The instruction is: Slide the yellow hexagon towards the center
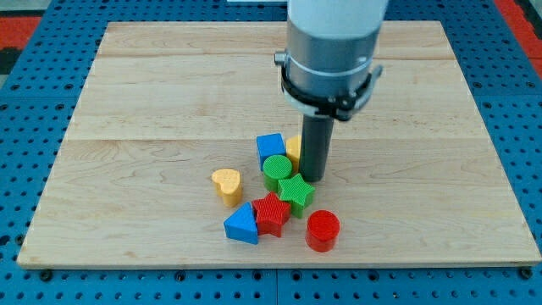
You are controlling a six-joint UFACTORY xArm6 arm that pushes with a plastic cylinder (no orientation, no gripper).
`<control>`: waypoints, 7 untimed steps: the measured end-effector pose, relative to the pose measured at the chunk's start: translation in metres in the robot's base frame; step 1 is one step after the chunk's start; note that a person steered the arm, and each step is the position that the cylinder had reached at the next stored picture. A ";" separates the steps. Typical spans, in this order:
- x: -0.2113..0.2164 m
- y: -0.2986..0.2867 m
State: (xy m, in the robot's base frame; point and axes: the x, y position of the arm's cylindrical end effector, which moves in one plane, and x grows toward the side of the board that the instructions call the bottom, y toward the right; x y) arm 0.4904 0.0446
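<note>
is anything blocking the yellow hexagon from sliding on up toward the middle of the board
Nothing visible does. The yellow hexagon block shows only as a sliver behind the rod, with my tip at its right. The blue cube sits at its left, the green cylinder below-left. The wooden board toward the view's top holds no blocks.

The wooden board (135, 93) lies open all round the clustered blocks, with the red cylinder (323, 230) standing apart.

Bright, even light falls from overhead; the wooden board (169, 102) shows no glare. Blocks cast only short, soft shadows. The arm's grey housing (332, 42) looks slightly blurred, while the rod (315, 152) and blocks stay sharp.
</note>
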 end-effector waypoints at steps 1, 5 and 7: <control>-0.014 0.004; -0.104 0.003; -0.007 0.039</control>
